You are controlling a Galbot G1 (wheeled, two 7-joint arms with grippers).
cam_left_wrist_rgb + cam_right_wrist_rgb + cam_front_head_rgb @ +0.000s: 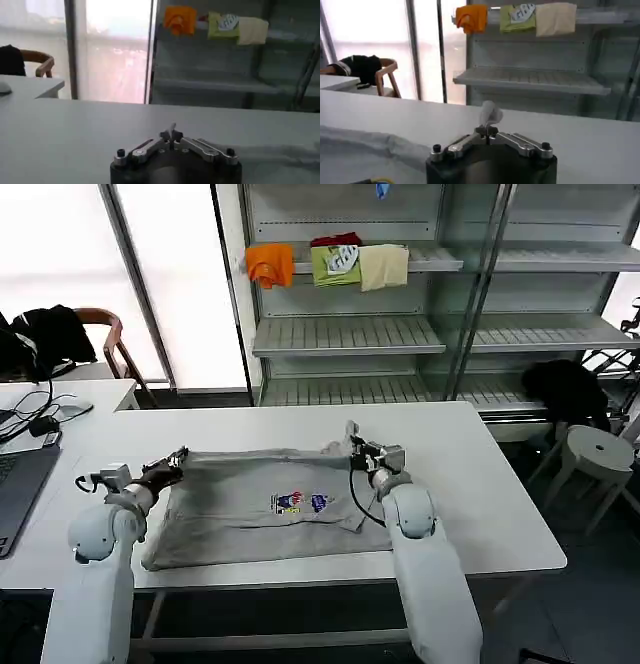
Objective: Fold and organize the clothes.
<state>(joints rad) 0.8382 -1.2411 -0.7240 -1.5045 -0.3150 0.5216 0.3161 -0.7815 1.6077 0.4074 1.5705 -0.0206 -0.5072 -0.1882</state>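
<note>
A light grey short-sleeved shirt (265,504) with a small multicoloured chest print (300,502) lies spread on the white table (480,484). My left gripper (178,456) is shut on the shirt's far left corner. My right gripper (352,446) is shut on its far right corner, lifting a tuft of cloth. In the left wrist view the left gripper (171,136) pinches a thin sliver of grey fabric, and the shirt (280,150) trails off to one side. In the right wrist view the right gripper (486,131) grips a crumpled fold of the shirt (490,114), with more cloth (370,141) stretching away.
Behind the table a metal shelf (350,334) carries folded orange (270,264), green (336,264) and cream (384,266) garments. A laptop (20,484) and cables sit at the table's left end. A chair with a black garment (50,334) stands at the far left, a white stool (595,454) at the right.
</note>
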